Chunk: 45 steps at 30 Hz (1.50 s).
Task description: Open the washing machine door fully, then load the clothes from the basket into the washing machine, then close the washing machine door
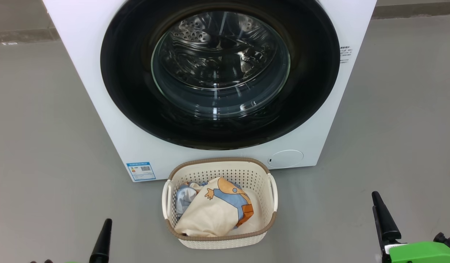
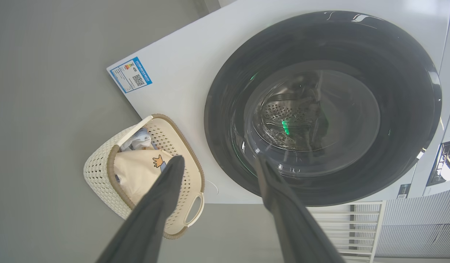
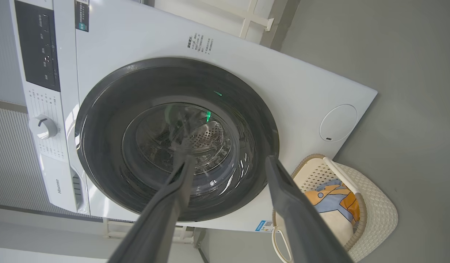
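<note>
The washing machine (image 1: pixel 100 91) is a white box straight ahead on the floor. Its round washing machine door (image 1: pixel 130 84), with a black rim and a glass centre, lies flat against the front, and the steel drum shows through the glass. In front of it stands the cream basket (image 1: pixel 261 182), holding the clothes: a cream garment with a cartoon print (image 1: pixel 214 212) over a light blue one (image 1: pixel 182 199). My left gripper (image 2: pixel 219 160) is open and holds nothing, well short of basket and door. The right gripper (image 3: pixel 230 159) is likewise open, aimed at the door's lower rim, clear of it.
Grey floor (image 1: pixel 35 146) lies to both sides of the machine and basket. A blue label (image 1: pixel 141 171) and a round cover (image 1: pixel 285 159) sit low on the machine front. A control panel with a knob (image 3: pixel 42 126) is at its top. A white slatted grille (image 2: pixel 353 226) stands beside it.
</note>
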Motion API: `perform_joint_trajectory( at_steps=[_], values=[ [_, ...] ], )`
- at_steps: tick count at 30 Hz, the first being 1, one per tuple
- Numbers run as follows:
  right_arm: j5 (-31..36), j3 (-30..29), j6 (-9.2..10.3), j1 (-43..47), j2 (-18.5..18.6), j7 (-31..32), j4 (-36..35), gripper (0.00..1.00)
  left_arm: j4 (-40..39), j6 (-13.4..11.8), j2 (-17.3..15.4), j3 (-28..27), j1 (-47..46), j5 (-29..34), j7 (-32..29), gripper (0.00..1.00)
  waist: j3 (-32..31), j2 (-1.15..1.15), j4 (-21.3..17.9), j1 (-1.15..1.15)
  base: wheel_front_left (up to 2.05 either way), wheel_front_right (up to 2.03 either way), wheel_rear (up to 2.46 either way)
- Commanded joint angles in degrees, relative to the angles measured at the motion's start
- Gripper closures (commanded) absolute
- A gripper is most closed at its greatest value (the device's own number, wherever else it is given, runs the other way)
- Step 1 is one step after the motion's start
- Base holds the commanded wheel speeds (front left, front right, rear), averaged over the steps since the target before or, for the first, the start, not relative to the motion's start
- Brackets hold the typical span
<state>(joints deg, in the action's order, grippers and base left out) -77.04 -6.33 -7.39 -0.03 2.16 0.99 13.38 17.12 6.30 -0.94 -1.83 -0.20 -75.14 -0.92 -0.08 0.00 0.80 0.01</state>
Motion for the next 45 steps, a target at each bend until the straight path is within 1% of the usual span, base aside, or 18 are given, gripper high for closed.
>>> perform_joint_trajectory(
  at_steps=[1,4,5,14,27,45],
  values=[
    [3.15,0.67,-0.04,-1.06,0.65,-0.76,-2.35,0.0,-1.91,-0.24,-0.9,-0.17,-0.79,2.76,0.73,0.0,-0.02,0.0,0.04,-0.01,0.0,0.0,0.0],
    [6.32,1.09,-0.04,-1.07,0.94,-1.26,-3.0,0.0,-2.12,-0.27,-0.93,0.17,-0.71,5.55,1.23,0.0,-0.02,0.0,0.1,-0.01,0.0,0.0,0.0],
    [6.32,1.09,-0.04,-1.07,0.94,-1.26,-3.0,0.0,-2.12,-0.27,-0.93,0.17,-0.71,5.55,1.23,0.0,-0.02,0.0,0.1,-0.01,0.0,0.0,0.0],
    [16.18,2.23,-0.04,-1.04,2.06,-2.77,-4.24,0.0,-2.11,-0.49,-1.03,0.09,-0.78,14.04,2.73,0.0,-0.01,0.0,0.27,-0.01,0.0,0.0,0.0],
    [28.87,3.49,-0.05,-0.34,3.03,-4.94,-2.65,0.0,-2.6,-0.89,-1.18,0.62,-0.19,24.76,4.9,0.0,-0.24,0.0,0.58,-0.01,0.0,0.0,0.0],
    [42.38,3.67,-0.07,0.46,3.11,-7.96,-2.02,0.0,-2.8,-1.6,-1.39,0.71,0.6,38.21,7.91,0.0,-0.21,0.0,0.76,-0.01,0.0,0.0,0.0]
  ],
)
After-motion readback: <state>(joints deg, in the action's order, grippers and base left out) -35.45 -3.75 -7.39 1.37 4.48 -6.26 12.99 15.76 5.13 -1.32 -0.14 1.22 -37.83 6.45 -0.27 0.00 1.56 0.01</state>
